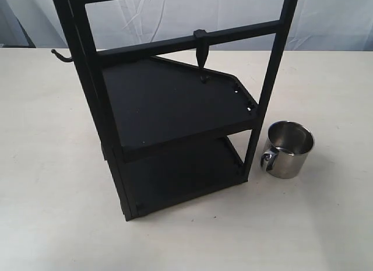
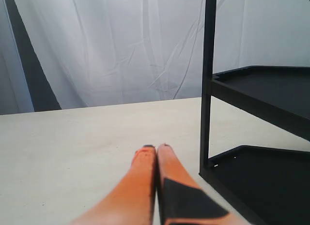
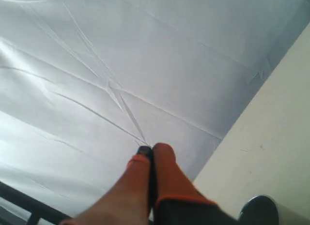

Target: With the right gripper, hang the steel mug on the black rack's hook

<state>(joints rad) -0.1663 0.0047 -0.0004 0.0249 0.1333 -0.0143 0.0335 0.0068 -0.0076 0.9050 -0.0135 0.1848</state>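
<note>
Exterior view: the steel mug [image 1: 287,148] stands upright on the table [image 1: 52,166] at about four o'clock from the black rack [image 1: 175,108], just beside its front post, while the hook [image 1: 201,55] hangs bare from the crossbar. Left wrist view: the left gripper [image 2: 155,148] is closed and empty, near the rack. Right wrist view: the right gripper [image 3: 150,150], fingers pressed together on nothing, points at the backdrop [image 3: 121,65]. Nothing is grasped yet; next, it likely must spread its fingers and descend to the mug.
</note>
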